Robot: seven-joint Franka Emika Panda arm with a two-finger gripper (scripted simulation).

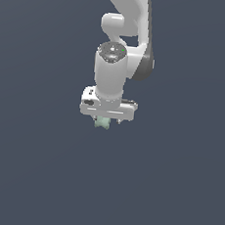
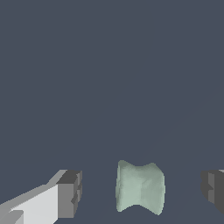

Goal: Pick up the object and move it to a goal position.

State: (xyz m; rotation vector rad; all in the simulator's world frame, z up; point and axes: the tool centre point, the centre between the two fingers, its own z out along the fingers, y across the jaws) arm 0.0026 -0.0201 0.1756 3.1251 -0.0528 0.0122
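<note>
The object (image 2: 140, 188) is a small pale mint-green lump with a pinched, blocky outline. In the wrist view it lies between my two dark fingertips (image 2: 70, 192), with a clear gap on each side. My gripper (image 2: 141, 190) is open and straddles the object without touching it. In the exterior view the white arm points straight down and the gripper (image 1: 106, 119) hides most of the object (image 1: 102, 123), which peeks out just below the hand. I cannot tell whether the object rests on the surface.
A plain dark blue-grey surface (image 1: 29, 174) fills both views around the arm. No goal marker or other object shows.
</note>
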